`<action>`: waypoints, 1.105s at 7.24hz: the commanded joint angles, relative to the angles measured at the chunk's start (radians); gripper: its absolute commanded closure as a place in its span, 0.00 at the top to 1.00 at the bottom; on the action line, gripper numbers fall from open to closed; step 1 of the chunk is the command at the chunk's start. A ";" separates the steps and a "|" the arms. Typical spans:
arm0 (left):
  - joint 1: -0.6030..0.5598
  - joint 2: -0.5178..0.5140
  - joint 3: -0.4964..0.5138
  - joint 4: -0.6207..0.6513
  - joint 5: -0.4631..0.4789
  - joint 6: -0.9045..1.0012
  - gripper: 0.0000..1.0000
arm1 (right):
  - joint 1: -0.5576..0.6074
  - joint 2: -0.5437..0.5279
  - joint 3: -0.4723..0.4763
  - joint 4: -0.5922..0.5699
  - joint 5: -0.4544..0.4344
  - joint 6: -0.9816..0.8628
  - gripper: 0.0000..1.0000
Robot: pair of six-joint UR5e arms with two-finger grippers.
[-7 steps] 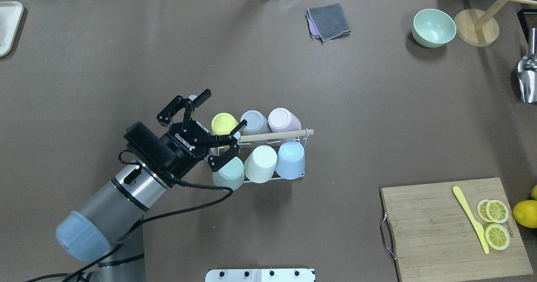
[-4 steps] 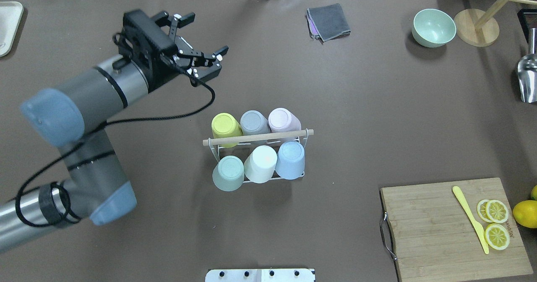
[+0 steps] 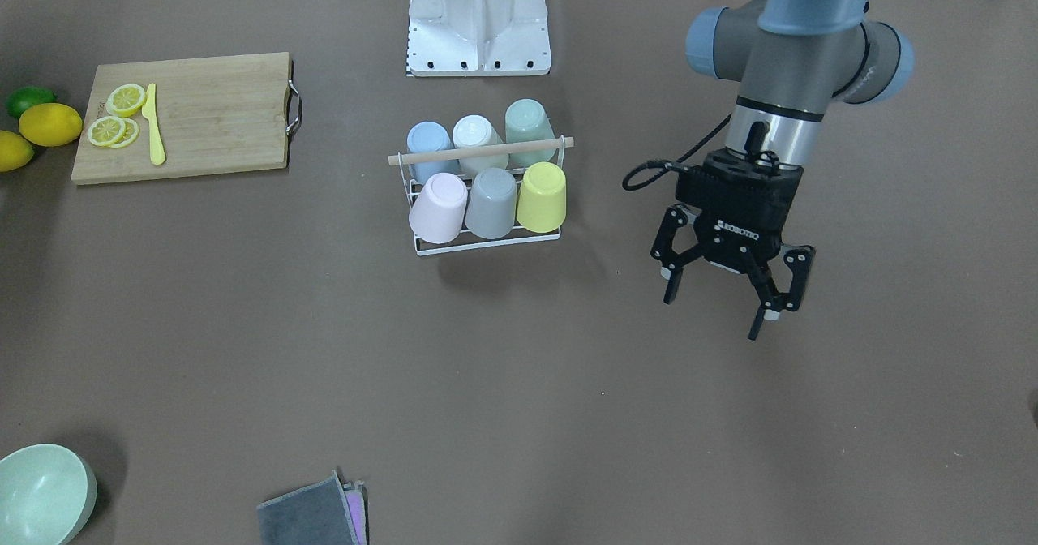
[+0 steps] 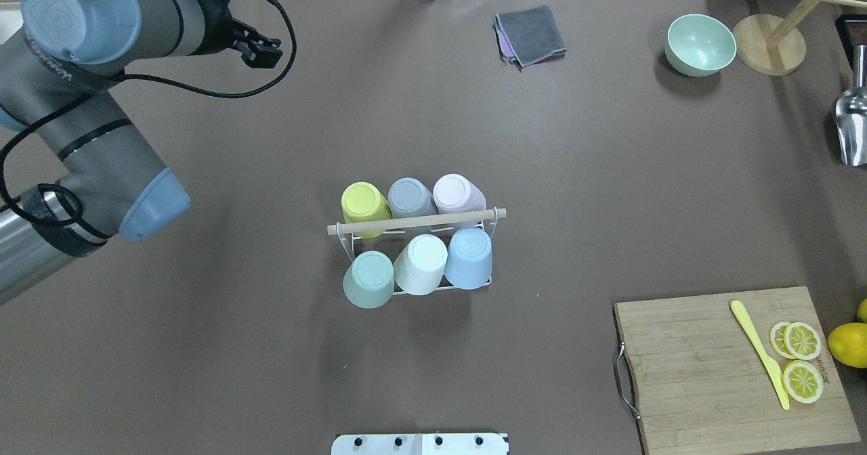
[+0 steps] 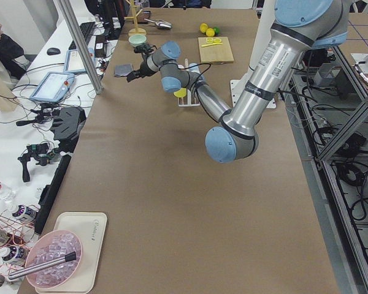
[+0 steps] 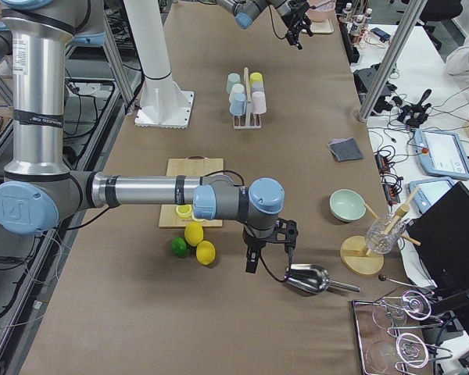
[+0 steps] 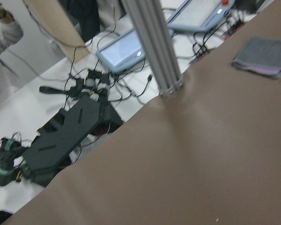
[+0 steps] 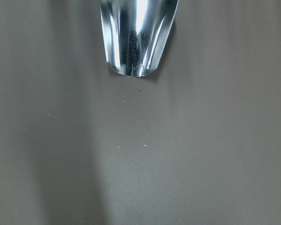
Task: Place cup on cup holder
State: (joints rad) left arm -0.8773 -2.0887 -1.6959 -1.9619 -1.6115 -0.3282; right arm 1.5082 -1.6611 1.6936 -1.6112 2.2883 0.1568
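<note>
Hovering above the brown table point(image 3: 243, 326), my left gripper point(image 3: 724, 308) had its fingers spread wide and held nothing. It hung well apart from the cup holder point(image 3: 482, 151), which stood mid-table. Its prongs carried six upturned cups: yellow cup point(image 3: 542, 196), grey cup point(image 3: 491, 202) and pink cup point(image 3: 439, 208) in one row, mint cup point(image 3: 525, 120), white cup point(image 3: 476, 132) and blue cup point(image 3: 427, 139) in the other. My right gripper point(image 6: 270, 256) sat just beside a metal scoop point(image 6: 306, 277); its fingers were spread.

Even overhead light; soft shadows are cast beside the cup holder point(image 4: 416, 222). Glare is noted on the metal scoop point(image 8: 138, 33); the left wrist view is blurred.
</note>
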 commanded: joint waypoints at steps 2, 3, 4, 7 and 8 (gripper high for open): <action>-0.097 0.106 0.004 0.342 -0.028 -0.002 0.98 | 0.017 -0.002 0.008 -0.012 0.063 0.019 0.99; -0.118 0.105 0.002 0.526 -0.074 0.000 0.98 | 0.017 -0.008 0.006 -0.006 0.119 0.076 0.99; -0.130 0.108 0.012 0.613 -0.168 0.000 0.98 | 0.017 -0.009 0.006 -0.006 0.114 0.078 0.99; -0.355 0.300 0.038 0.654 -0.541 0.001 0.98 | 0.017 -0.009 -0.002 -0.003 0.059 0.069 0.99; -0.424 0.385 0.038 0.628 -0.624 0.003 0.98 | 0.017 -0.011 -0.003 -0.003 0.054 0.072 0.99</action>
State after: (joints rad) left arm -1.2112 -1.8105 -1.6588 -1.3136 -2.1124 -0.3268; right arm 1.5248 -1.6708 1.6934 -1.6140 2.3625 0.2282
